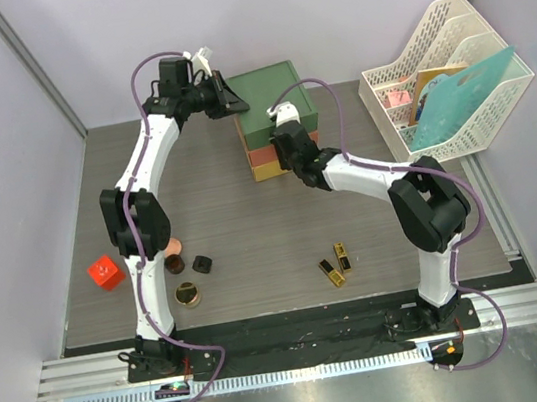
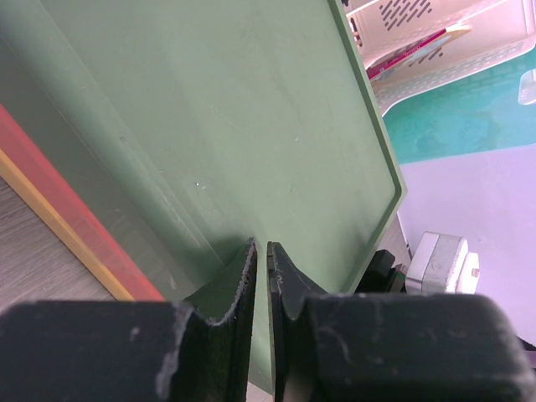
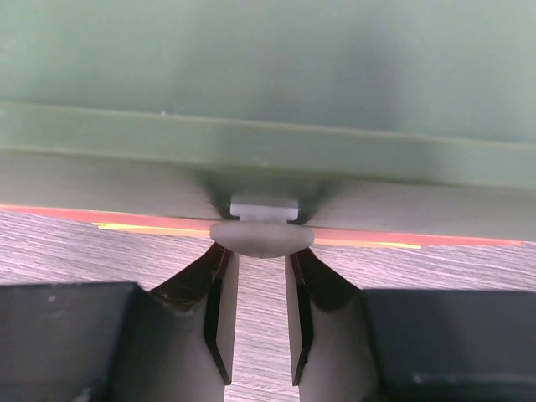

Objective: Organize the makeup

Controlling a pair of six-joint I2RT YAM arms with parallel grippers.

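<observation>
The makeup lies on the table, apart from both grippers: a round peach compact, a small brown jar, a black piece, a gold jar and two gold-black lipsticks. My left gripper is at the green top's left edge of the drawer box, its jaws nearly together with nothing between them. My right gripper faces the green drawer front. Its fingers stand a little apart under the drawer's white knob, which covers their tips.
A small red cube sits at the left by the left arm. A white file rack holding a teal folder stands at the back right. Purple walls close in the table on both sides.
</observation>
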